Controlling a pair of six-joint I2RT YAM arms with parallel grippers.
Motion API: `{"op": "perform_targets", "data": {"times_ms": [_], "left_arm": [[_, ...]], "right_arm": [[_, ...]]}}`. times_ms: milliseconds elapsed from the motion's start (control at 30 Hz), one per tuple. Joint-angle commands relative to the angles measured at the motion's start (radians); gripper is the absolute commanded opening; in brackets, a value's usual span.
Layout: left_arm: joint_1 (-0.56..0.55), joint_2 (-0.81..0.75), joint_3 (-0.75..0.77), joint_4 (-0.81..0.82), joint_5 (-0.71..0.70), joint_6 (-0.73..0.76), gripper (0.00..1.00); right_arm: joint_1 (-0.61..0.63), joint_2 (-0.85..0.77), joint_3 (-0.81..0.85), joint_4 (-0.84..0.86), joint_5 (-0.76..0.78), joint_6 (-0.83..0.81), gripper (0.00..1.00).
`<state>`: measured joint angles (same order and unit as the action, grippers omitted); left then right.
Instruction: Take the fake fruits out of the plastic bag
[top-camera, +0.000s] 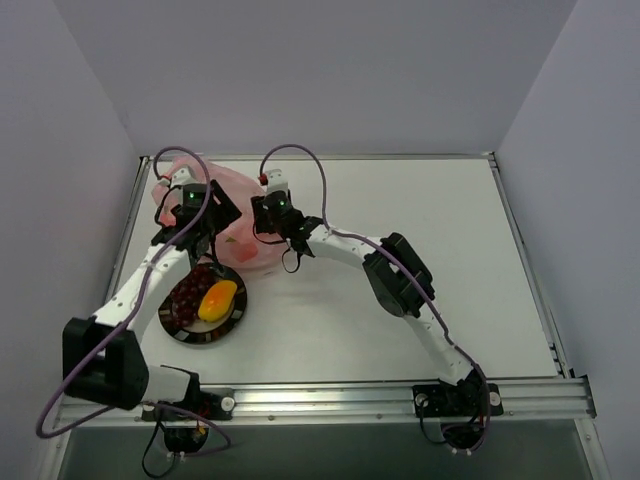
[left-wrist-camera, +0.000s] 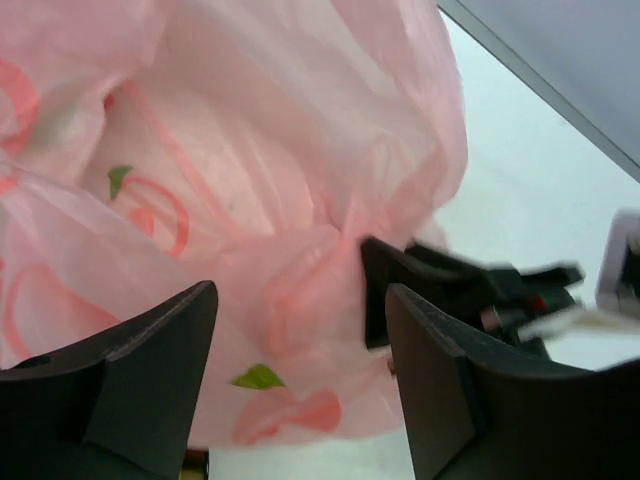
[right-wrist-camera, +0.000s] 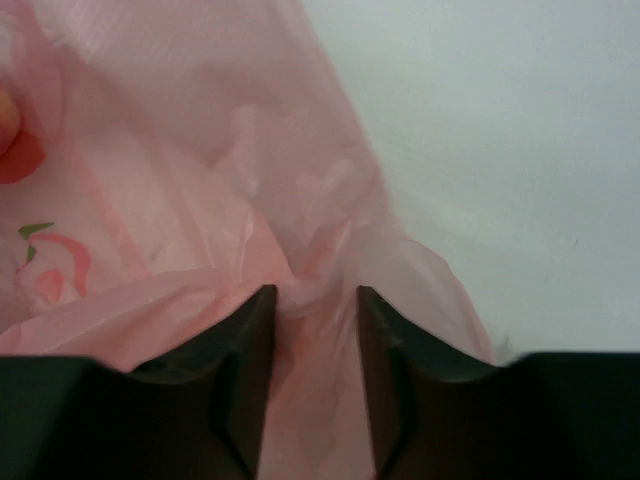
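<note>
Right gripper (right-wrist-camera: 315, 297): jaws partly open and closing on a bunched fold of the pink bag (right-wrist-camera: 190, 190). The film rises ahead of the fingertips and spreads to one side of them.

Left gripper (left-wrist-camera: 300, 297): jaws spread wide, gripping nothing. The bag wall hangs just ahead of the tips, and the right gripper's pinch point lies just off its right-hand finger.

Contents: grapes (top-camera: 185, 293) and mango (top-camera: 219, 300) lie on the plate (top-camera: 188, 336), behind the left gripper toward its own base. The peach is not visible and is judged to be inside the bag.

Hazards:
- The thin film may slip or tear out of the narrow pinch if the right gripper lifts sharply, and the bag mouth would then collapse.
- The left gripper may close on film rather than fruit, because the folds hide the peach.
- The grippers work close together, so a sideways reach risks finger contact.

Pose: both arms extend forward from their bases and converge at the bag. The left wrist is pitched down over the bag. The right forearm angles inward across the table (top-camera: 400, 200).
</note>
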<state>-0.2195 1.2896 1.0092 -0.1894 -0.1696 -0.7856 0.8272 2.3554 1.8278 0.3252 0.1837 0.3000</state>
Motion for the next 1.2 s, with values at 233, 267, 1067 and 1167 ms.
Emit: {"op": "perform_targets", "data": {"times_ms": [233,267,1067,1167], "left_arm": [[0.182,0.263,0.057,0.106,-0.076,0.040,0.45],[0.204,0.270,0.017,0.129,-0.039,0.030,0.44],[-0.036,0.097,0.009,0.085,-0.126,0.072,0.32],[-0.050,0.157,0.060,0.062,-0.125,0.091,0.32]], "right_arm": [[-0.022,-0.217,-0.375,0.348,0.026,-0.048,0.00],[-0.020,-0.243,-0.390,0.374,0.036,-0.053,0.00],[0.012,-0.309,-0.679,0.641,0.051,-0.101,0.01],[0.006,-0.311,-0.676,0.637,0.028,-0.081,0.01]]}}
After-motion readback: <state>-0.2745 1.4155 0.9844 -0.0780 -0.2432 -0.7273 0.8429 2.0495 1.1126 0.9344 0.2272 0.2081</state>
